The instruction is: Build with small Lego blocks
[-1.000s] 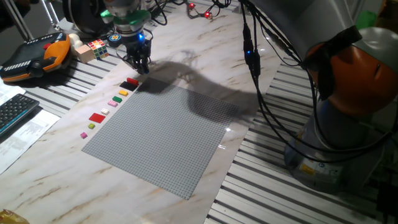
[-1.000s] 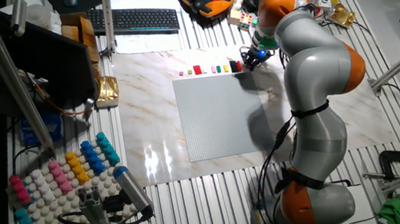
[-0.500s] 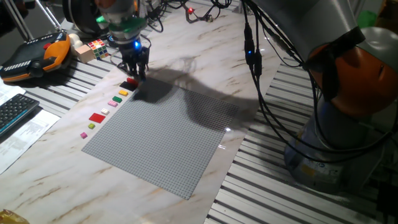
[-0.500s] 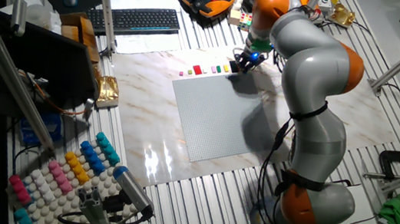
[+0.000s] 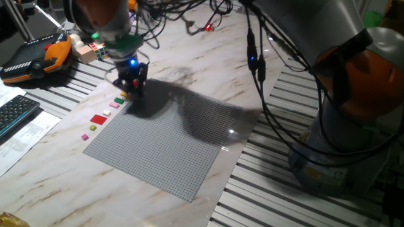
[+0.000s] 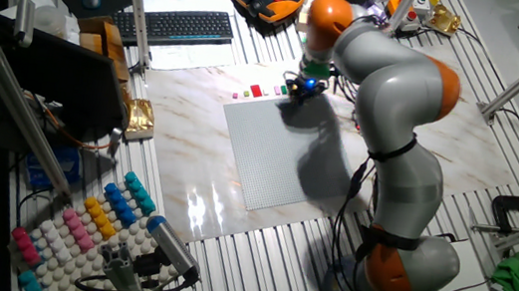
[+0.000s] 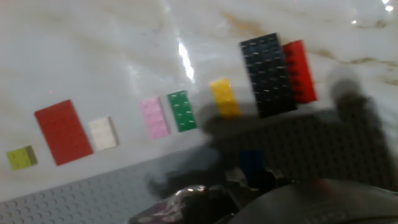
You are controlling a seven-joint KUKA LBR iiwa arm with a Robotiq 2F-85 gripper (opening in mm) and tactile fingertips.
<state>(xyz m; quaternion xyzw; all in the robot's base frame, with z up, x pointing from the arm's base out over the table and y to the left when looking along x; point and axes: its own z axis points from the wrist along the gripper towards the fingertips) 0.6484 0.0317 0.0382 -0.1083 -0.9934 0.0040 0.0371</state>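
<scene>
The marbled surface (image 5: 57,167) carries a grey studded baseplate (image 5: 164,142) reaching under the end effector (image 5: 131,88). Beside it lies a row of small Lego blocks (image 7: 180,112): lime, red, white, pink, green, yellow, black and, apparently touching it, another red.

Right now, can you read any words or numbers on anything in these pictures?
None can be read.
Small Lego blocks: only studs, no print.
Keyboard: keys too small to read.
Orange and black handheld controller: nothing legible.
Papers beside the keyboard: print too small and blurred.
Rubik's cube: coloured squares only.
</scene>
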